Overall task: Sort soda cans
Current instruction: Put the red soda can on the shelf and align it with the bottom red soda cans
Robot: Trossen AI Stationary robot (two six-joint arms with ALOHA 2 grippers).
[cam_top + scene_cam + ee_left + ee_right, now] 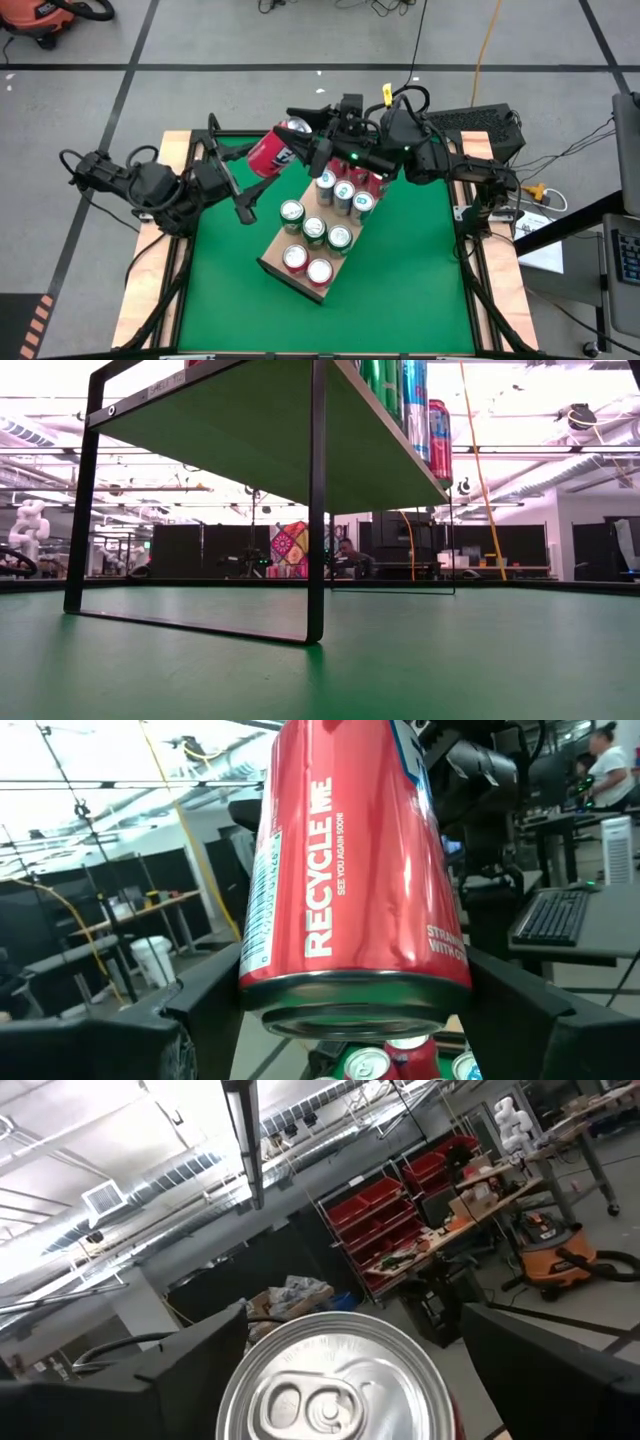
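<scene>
Red can mid-air, both grippers meeting at it above the far end of the board.

Your left gripper [262, 160] clamps the red can [277, 148]; the right gripper [312, 130] brackets its top, grip unclear. Next, probably a handover: confirm one hold before you release the other.

Cans [315, 228] crowd the wooden board [272, 262]; green table [410, 280] around it lies open.

Wooden board [268, 262] on green table [410, 270]
</scene>
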